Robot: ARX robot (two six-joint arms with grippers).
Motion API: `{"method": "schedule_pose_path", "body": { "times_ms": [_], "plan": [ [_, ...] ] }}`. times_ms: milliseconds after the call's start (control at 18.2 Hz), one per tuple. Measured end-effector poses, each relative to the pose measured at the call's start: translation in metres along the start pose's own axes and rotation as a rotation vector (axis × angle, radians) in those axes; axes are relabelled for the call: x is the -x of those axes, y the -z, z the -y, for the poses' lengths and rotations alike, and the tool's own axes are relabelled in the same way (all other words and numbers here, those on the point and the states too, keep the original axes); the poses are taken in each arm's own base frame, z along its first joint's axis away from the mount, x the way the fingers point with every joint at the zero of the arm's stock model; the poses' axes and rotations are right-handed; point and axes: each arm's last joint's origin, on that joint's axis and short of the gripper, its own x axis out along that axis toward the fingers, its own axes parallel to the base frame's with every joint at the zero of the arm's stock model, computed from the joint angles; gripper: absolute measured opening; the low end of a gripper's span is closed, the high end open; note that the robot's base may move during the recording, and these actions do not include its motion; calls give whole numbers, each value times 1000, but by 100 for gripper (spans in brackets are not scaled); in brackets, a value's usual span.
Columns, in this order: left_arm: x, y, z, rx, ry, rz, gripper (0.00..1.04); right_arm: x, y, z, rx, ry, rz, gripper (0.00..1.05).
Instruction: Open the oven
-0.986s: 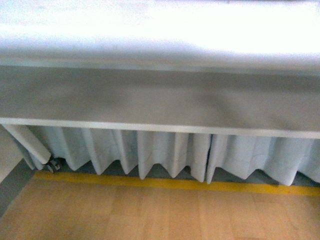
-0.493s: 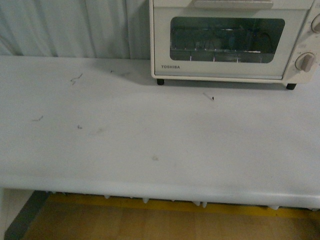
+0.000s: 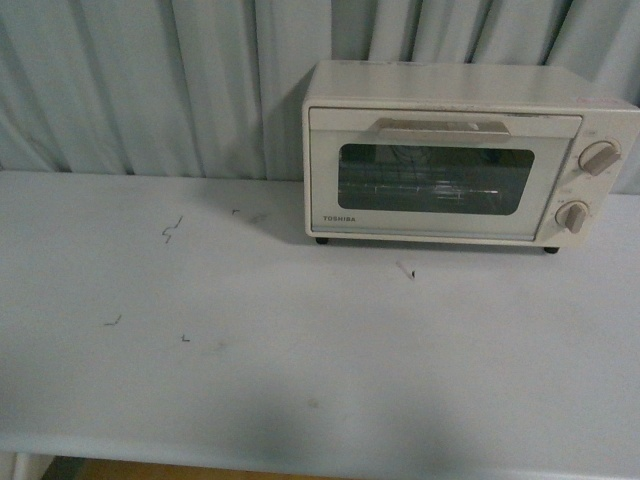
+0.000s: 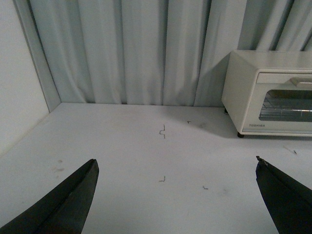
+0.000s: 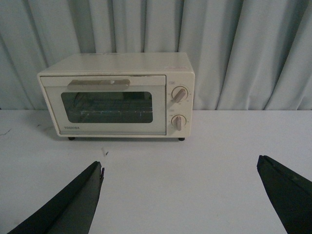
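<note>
While holding the right fingers (image 5: 73,204) spread wide as now, with the left fingers (image 4: 68,200) equally apart and idle, reach to the shut oven (image 3: 465,155) at the back right of the desk (image 3: 250,350) against the curtain (image 3: 150,90), close squarely on its flat handle (image 3: 442,128) and pull outward and down.

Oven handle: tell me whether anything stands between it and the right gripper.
Nothing visible does. In the right wrist view, only bare table lies between the open right gripper and the oven, and its bar handle is uncovered.
</note>
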Motion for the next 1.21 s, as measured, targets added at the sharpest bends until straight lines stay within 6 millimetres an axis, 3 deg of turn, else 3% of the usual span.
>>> {"method": "schedule_pose_path", "body": {
  "times_ms": [1205],
  "plan": [
    [0, 0, 0, 0, 0, 2, 98, 0, 0, 0, 0, 0, 1, 98]
  ]
}}
